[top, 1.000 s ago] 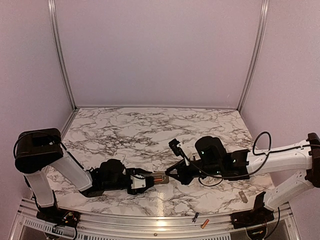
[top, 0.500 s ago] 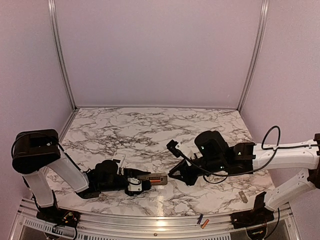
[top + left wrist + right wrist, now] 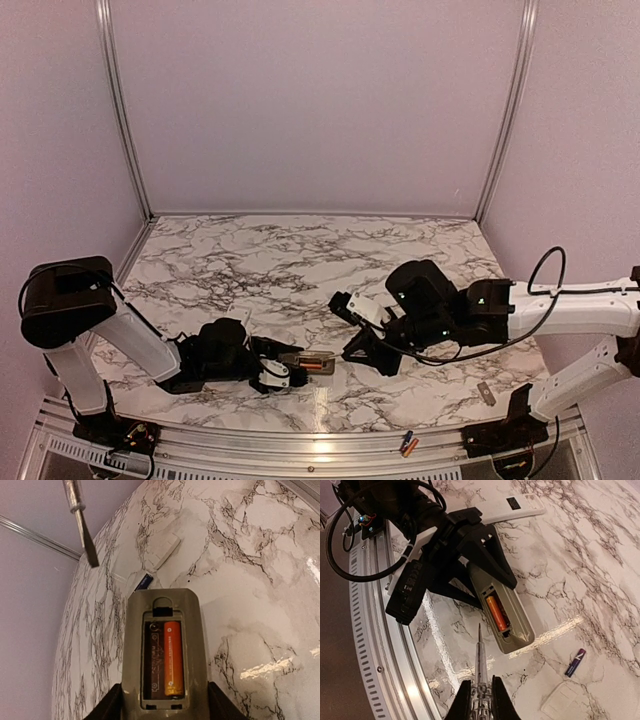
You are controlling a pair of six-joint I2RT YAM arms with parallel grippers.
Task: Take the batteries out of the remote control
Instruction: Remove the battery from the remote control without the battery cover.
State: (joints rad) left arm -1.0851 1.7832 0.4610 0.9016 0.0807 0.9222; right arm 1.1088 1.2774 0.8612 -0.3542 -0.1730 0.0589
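Observation:
My left gripper [image 3: 165, 711] is shut on the sides of a grey remote control [image 3: 197, 645] whose back compartment lies open. One orange battery [image 3: 172, 657] sits in the right slot; the left slot beside it shows bare. A dark blue battery [image 3: 575, 662] lies loose on the marble just past the remote's end. My right gripper [image 3: 481, 700] is shut on a thin screwdriver [image 3: 480, 655], whose tip hovers a little short of the remote [image 3: 512, 625], not touching it. In the top view the two grippers [image 3: 290, 366] [image 3: 360, 352] face each other near the front edge.
A white cover piece [image 3: 162, 547] lies beyond the remote. A white remote [image 3: 512, 507] rests behind the left arm. A small grey piece [image 3: 486, 393] lies at the front right, and two loose cells [image 3: 405, 443] sit on the metal front rail [image 3: 250, 452].
The screwdriver tip has drawn back from the remote's end. The left gripper has swung the remote slightly toward the front edge. The cells on the rail have rolled closer together.

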